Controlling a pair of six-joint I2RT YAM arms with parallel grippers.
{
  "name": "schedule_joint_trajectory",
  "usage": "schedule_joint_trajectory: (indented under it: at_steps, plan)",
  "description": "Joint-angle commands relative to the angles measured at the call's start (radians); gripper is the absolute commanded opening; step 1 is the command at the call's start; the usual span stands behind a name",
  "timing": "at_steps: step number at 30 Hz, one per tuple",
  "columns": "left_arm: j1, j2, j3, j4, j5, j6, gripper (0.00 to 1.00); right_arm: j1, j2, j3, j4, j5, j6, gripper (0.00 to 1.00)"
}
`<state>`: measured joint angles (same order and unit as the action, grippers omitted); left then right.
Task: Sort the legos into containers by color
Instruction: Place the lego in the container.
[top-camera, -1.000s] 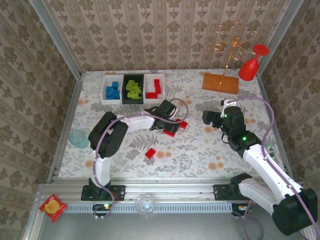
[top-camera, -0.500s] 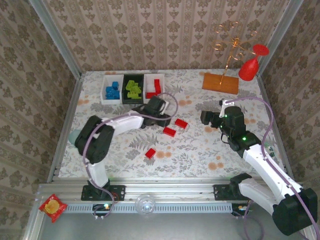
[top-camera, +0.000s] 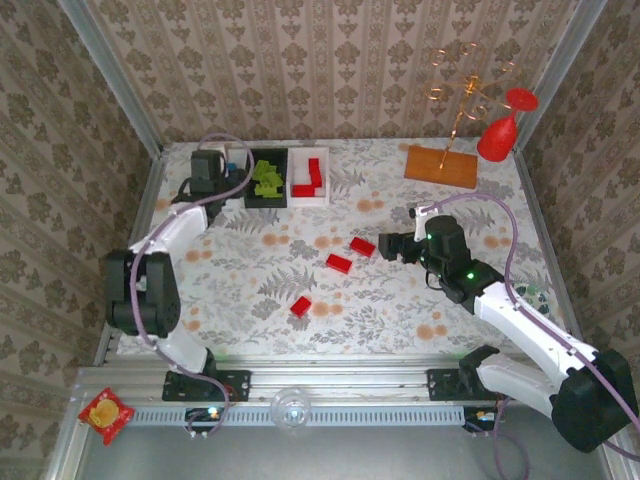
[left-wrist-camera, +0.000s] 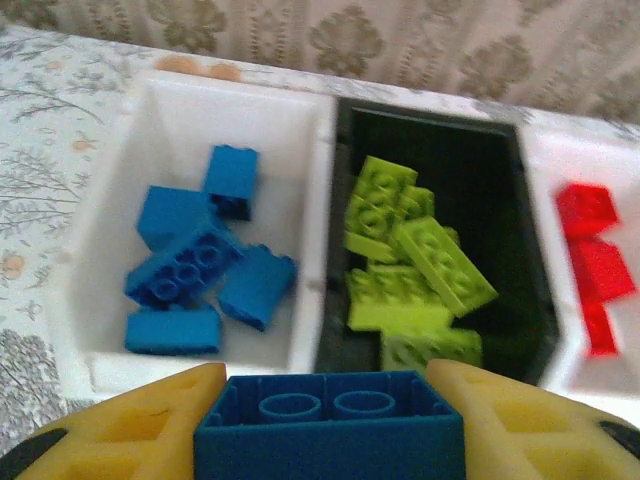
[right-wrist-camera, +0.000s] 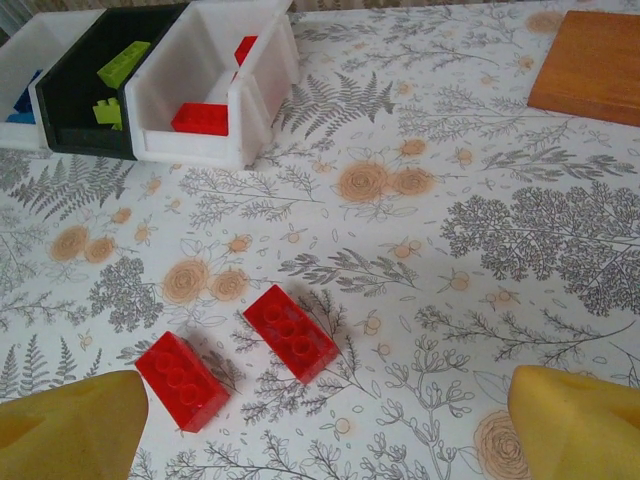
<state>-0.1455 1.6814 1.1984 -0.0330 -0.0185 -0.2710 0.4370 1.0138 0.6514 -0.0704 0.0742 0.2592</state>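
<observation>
Brick (left-wrist-camera: 330, 442), blue, rectangular, hollow underside, pinched in left tool (left-wrist-camera: 330, 425).

So the top cam sits high up behind the arm bases, tilted down and forward, and takes in the whole table (top-camera: 400, 300) out to the back wall. The left wrist cam is right up close at the front of the bins, looking down into the left white bin (left-wrist-camera: 310, 150) and the black bin (left-wrist-camera: 510, 190), with a blue brick (left-wrist-camera: 330, 430) between its yellow fingers (left-wrist-camera: 140, 425) along the bottom edge. The right wrist cam hangs low over mid-table facing back-left, two red bricks (right-wrist-camera: 290, 332) close in front. All three views share the bins. The top and right wrist views also share those red bricks and the wooden base (right-wrist-camera: 590, 60).
</observation>
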Motion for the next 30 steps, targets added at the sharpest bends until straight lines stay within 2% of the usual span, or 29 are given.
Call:
schedule_joint_trajectory:
  at_steps: [1,8,11,14,18,24,30]
  plan:
    - [0.040,0.108,0.118,0.006,0.026,-0.037,0.45,0.009,-0.002,0.010,0.021,0.009,-0.021,0.94]
    - [0.082,0.362,0.409,-0.112,0.018,-0.023,0.49,0.011,-0.001,0.008,0.021,0.014,-0.022,0.94]
    - [0.089,0.413,0.485,-0.139,0.015,-0.011,0.53,0.012,0.000,0.005,0.026,0.022,-0.025,0.94]
    - [0.097,0.436,0.530,-0.161,0.020,0.000,0.62,0.015,0.002,0.006,0.028,0.025,-0.029,0.94]
    - [0.103,0.420,0.533,-0.151,0.024,0.001,0.72,0.020,-0.004,0.002,0.031,0.036,-0.035,0.94]
    - [0.093,0.330,0.469,-0.115,0.042,-0.018,0.75,0.025,-0.014,-0.008,0.042,0.045,-0.043,0.94]
    - [0.028,0.191,0.359,-0.076,0.039,0.007,0.76,0.026,-0.014,-0.012,0.053,0.040,-0.050,0.94]
